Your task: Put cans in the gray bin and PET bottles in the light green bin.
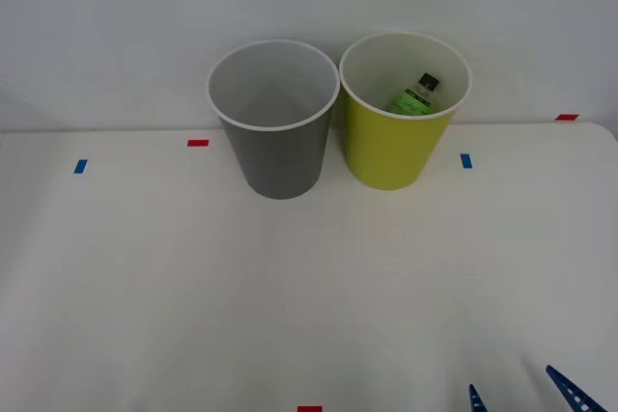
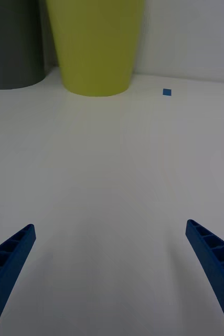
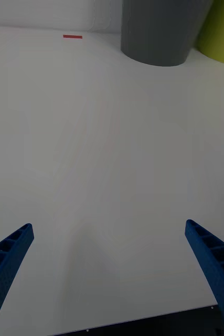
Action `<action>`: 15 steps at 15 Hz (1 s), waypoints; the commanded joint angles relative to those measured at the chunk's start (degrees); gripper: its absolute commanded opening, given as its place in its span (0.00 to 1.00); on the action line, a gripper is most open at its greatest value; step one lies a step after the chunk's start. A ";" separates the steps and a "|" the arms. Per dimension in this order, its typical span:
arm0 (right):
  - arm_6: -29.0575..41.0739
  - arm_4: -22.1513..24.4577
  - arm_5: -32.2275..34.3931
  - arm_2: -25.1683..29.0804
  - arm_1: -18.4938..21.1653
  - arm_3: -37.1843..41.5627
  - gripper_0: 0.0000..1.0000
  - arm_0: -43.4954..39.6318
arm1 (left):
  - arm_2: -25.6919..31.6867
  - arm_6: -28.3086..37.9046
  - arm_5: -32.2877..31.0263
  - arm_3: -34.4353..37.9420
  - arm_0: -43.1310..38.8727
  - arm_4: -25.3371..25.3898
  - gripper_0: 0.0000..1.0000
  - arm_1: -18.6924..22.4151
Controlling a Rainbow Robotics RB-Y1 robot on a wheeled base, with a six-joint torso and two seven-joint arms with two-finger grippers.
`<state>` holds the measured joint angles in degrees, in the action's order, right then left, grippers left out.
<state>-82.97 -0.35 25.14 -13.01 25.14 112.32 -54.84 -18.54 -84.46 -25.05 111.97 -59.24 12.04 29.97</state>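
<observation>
Bins stand side by side at the upper middle of the front view, on the white table (image 1: pixel 193 287): the gray bin (image 1: pixel 280 156) on the left, the light green bin (image 1: pixel 391 147) just beside it on the right. The bottle (image 1: pixel 415 96) lies tilted inside the light green bin, black cap up. The right gripper (image 1: pixel 526 395) sits at the lower right edge, fingers apart and holding nothing. The left gripper (image 3: pixel 109 273) hangs over bare table, fingers also spread wide.

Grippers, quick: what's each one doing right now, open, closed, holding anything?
Left gripper: open, empty, above bare table.
Right gripper: open, empty, low at the table's near edge.
</observation>
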 commanded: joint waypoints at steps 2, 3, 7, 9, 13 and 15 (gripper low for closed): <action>0.00 0.00 0.00 0.00 0.00 0.00 1.00 0.00 | 0.00 0.00 0.00 0.00 0.00 0.00 1.00 0.00; 0.00 0.00 0.00 0.00 0.00 0.00 1.00 0.00 | 0.00 0.00 0.00 0.00 0.00 0.00 1.00 0.00; 0.00 0.00 0.00 0.00 0.00 0.00 1.00 0.00 | 0.00 0.00 0.00 0.00 0.00 0.00 1.00 0.00; 0.00 0.00 0.00 0.00 0.00 0.00 1.00 0.00 | 0.00 0.00 0.00 0.00 0.00 0.00 1.00 0.00; 0.00 0.00 0.00 0.00 0.00 0.00 1.00 0.00 | 0.00 0.00 0.00 0.00 0.00 0.00 1.00 0.00; 0.00 0.00 0.00 0.00 0.00 0.00 1.00 0.00 | 0.00 0.00 0.00 0.00 0.00 0.00 1.00 0.00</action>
<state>-82.97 -0.35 25.14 -13.01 25.14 112.32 -54.84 -18.54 -84.46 -25.05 111.97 -59.24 12.04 29.97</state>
